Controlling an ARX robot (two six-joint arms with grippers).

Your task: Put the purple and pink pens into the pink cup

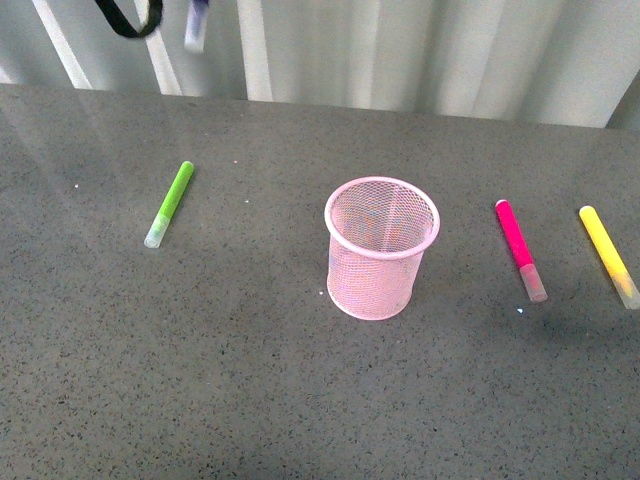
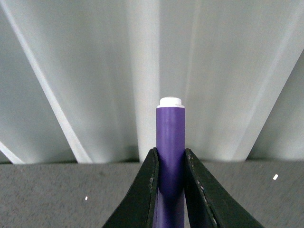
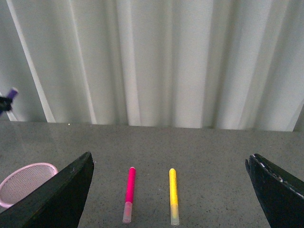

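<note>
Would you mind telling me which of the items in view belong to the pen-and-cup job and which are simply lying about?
Belongs to the job: deep purple marker pen, held in the left gripper; magenta-pink marker pen; light pink wire-mesh cup.
Just lying about: lime-green marker; yellow marker.

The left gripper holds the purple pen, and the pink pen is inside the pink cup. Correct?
No. In the front view the pink pen lies on the table beside the pink cup. The left gripper does hold the purple pen.
</note>
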